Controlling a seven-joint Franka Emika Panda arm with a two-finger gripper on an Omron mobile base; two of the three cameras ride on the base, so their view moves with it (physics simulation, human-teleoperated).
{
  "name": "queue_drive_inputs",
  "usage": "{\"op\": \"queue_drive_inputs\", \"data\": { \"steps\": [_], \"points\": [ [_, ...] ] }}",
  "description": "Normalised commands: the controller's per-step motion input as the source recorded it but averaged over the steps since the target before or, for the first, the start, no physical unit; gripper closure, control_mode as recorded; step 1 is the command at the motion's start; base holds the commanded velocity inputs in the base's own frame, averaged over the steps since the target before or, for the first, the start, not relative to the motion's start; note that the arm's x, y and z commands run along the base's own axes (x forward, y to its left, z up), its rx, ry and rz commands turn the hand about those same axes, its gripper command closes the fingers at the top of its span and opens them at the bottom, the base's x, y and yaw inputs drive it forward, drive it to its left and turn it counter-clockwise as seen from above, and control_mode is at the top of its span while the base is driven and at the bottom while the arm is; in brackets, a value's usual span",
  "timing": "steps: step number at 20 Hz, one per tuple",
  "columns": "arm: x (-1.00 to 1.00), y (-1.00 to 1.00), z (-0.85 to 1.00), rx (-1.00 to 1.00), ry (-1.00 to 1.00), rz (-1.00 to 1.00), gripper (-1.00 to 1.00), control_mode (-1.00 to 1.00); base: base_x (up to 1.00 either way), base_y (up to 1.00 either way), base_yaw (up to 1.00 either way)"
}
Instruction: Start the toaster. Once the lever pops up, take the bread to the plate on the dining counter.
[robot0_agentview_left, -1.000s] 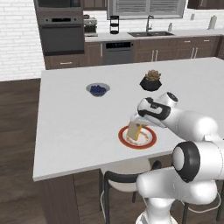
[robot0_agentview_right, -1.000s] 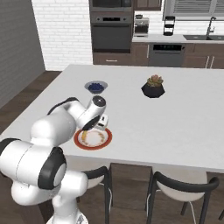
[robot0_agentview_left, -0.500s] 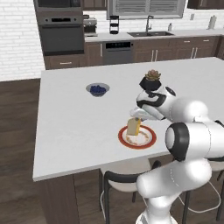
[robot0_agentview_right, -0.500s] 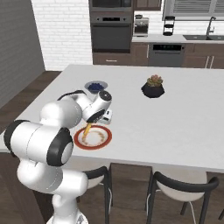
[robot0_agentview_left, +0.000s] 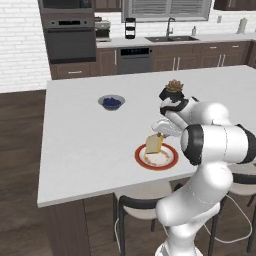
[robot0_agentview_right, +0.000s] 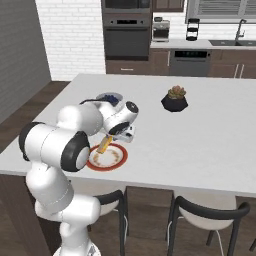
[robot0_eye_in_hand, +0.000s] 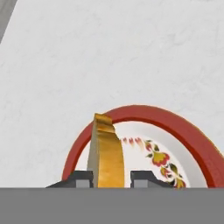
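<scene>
I see the hand (robot0_eye_in_hand: 106, 180) low over the plate (robot0_eye_in_hand: 192, 142), its 2 fingertips (robot0_eye_in_hand: 81, 178) flanking the bread (robot0_eye_in_hand: 106, 157), which stands on edge between them. Whether the pads press the slice or stand just off it, I cannot tell. From the left base view, the bread (robot0_agentview_left: 153, 144) leans upright over the plate (robot0_agentview_left: 168, 163), near the table's (robot0_agentview_left: 85, 142) near edge. A blue bowl (robot0_agentview_left: 111, 102) sits farther left, a potted plant (robot0_agentview_right: 175, 98) beyond.

both base cameras are looking down across the counter (robot0_agentview_left: 80, 145) from behind; hand camera is hovering close over the plate (robot0_eye_in_hand: 192, 140).
</scene>
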Motion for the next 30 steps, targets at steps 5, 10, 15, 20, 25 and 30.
{"op": "queue_drive_inputs", "data": {
  "steps": [5, 10, 15, 20, 25, 30],
  "points": [
    [-0.12, 0.0, -0.45, 0.04, 0.03, 0.0, -1.0, -1.0, 0.0, 0.0, 0.0],
    [-0.27, 0.0, -0.27, 0.01, 0.0, 0.0, -1.0, -1.0, 0.0, 0.0, 0.0],
    [-0.37, -0.03, -0.25, 0.0, 0.0, 0.0, -1.0, -1.0, 0.0, 0.0, 0.0],
    [-0.35, -0.02, -0.02, 0.0, 0.05, 0.0, -1.0, -1.0, 0.0, 0.0, 0.0],
    [-0.17, -0.11, 0.1, -0.03, 0.12, 0.0, -1.0, -1.0, 0.0, 0.0, 0.0],
    [-0.01, -0.13, 0.12, -0.11, 0.17, 0.0, -1.0, -1.0, 0.0, 0.0, 0.0]
  ]
}}
